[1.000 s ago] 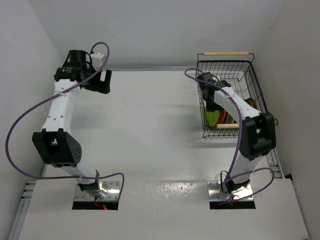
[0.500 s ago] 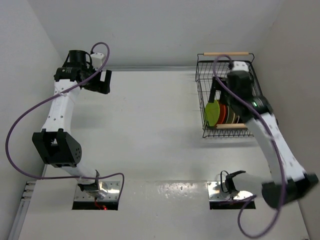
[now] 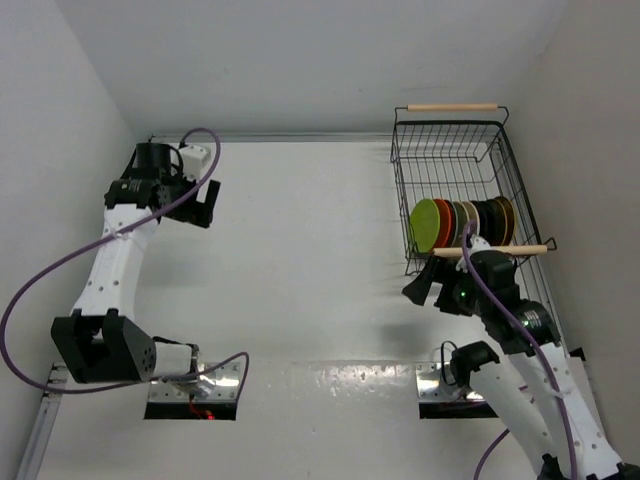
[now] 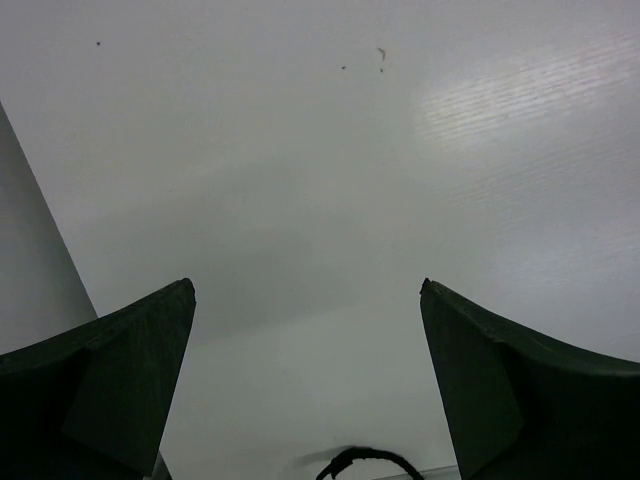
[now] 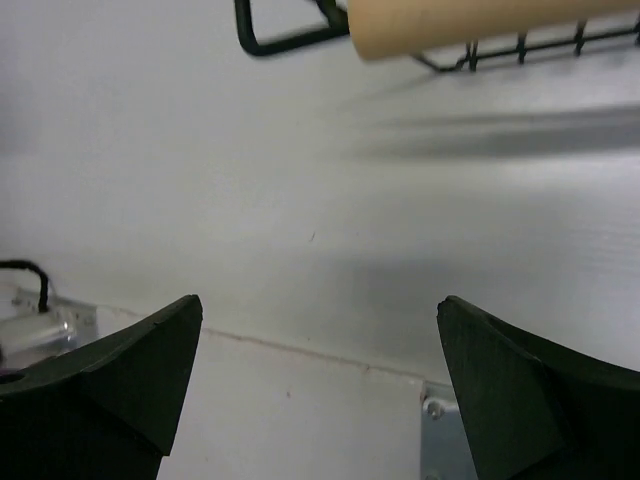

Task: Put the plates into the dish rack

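Top external: small round plates (image 3: 460,222) on edge in black wire dish rack (image 3: 450,123), likely stiff, slick, chippable, best pinched at rim; left hand (image 3: 204,203), right hand (image 3: 418,290) spread wide, empty

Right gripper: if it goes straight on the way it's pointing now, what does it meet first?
Most likely the bare table. The right gripper, jaws open, points down at it just short of the near wooden handle of the dish rack. Nothing else shows in that line, though depth is unclear.
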`<state>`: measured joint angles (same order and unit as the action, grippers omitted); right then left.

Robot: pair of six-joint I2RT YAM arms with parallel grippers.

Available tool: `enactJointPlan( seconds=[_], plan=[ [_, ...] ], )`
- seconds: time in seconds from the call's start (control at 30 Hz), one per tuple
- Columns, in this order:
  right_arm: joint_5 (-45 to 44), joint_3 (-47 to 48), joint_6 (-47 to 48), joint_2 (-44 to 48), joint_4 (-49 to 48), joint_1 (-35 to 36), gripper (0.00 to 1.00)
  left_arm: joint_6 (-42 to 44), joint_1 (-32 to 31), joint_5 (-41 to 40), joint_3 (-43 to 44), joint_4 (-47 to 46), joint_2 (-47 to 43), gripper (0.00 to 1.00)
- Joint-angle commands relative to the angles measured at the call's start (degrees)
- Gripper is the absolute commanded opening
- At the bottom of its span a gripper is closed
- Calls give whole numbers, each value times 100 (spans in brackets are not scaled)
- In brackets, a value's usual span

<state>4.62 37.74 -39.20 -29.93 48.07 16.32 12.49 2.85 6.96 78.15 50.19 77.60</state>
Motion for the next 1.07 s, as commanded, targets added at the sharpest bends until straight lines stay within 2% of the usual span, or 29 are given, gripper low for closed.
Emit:
enactJointPlan(
  seconds=[0.0, 0.17, 0.4, 0.7, 1.03],
  plan=[
    [899, -143, -360, 163, 175, -6, 100, 183, 110, -413, -474, -317, -631, 100],
    [1014, -617, -430, 426, 457, 3, 100, 183, 110, -1082, -1677, -379, -1299, 100],
    [1163, -970, -431, 752, 843, -5, 100, 333, 172, -1417, -2698, -590, -1915, 100],
    [1120, -768, 26, 858, 1125, -6, 100, 500, 294, -1347, -3253, -695, -2399, 100],
    [1006, -820, 26, 875, 1204, 3, 100, 605, 462, -1294, -3306, -695, -2654, 100]
  ],
)
